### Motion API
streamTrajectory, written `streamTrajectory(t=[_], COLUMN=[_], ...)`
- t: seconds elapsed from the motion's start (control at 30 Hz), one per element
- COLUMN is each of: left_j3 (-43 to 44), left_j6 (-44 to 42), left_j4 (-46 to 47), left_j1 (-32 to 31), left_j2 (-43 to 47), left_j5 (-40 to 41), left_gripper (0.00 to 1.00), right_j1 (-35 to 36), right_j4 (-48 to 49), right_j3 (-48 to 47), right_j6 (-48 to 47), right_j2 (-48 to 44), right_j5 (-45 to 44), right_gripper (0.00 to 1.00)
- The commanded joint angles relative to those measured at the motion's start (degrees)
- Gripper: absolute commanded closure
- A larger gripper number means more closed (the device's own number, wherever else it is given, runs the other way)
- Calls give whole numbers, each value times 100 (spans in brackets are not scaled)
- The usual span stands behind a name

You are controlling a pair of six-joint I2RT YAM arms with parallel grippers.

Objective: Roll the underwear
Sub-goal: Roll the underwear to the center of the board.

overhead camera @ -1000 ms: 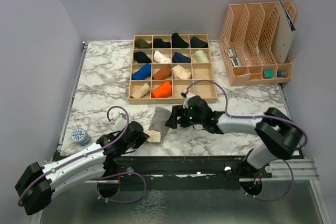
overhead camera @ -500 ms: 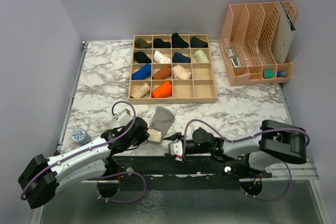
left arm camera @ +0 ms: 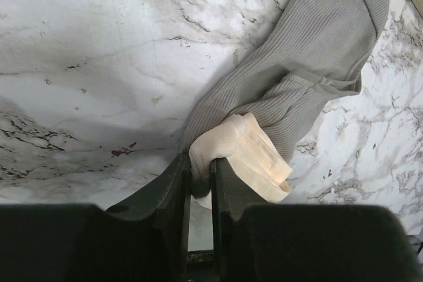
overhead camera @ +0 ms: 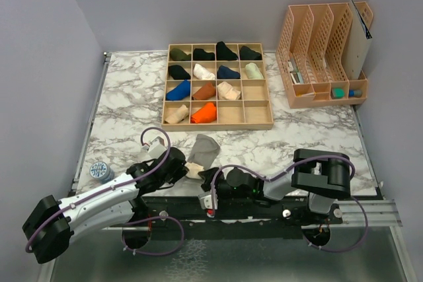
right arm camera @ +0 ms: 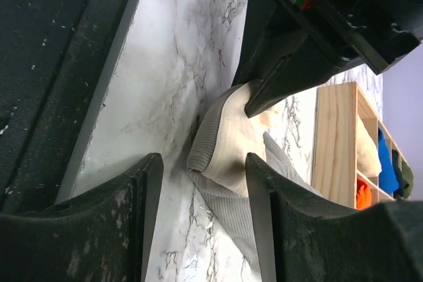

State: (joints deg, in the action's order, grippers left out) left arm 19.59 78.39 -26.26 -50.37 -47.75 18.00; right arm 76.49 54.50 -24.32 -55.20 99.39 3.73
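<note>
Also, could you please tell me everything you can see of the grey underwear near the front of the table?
The grey underwear is soft, ribbed knit cloth, lying crumpled and partly folded on the marble table near its front edge. Its cream band is bunched into a thick wad at the near end, pinched by the left gripper, which is shut on it. The right gripper is half open around that end, and closing.
</note>
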Motion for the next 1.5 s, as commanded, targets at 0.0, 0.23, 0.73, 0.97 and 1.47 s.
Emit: streamTrajectory(t=[0.0,0.23,0.73,0.97,1.47], left_j3=[78,53,48,-48,-114], left_j6=[-40,-10,32,83,-42], left_j4=[-81,-73,14,11,-128], left_j1=[-18,-19,-17,-17,-17], left_j2=[91,-12,9,124,953], left_j5=[-137,-208,-196,-244,-185], left_gripper=[100,100,100,100,49], right_j1=[33,59,165,165,-174], right_j4=[182,851,1405,1069,643], right_j3=[-197,-162,-104,-247,90], right_j6=[-449,-782,-618,66,3350], right_j2=[322,717,1087,987,350], right_j5=[-347,-749,-767,-1306,-194], right_gripper=[47,48,62,88,100])
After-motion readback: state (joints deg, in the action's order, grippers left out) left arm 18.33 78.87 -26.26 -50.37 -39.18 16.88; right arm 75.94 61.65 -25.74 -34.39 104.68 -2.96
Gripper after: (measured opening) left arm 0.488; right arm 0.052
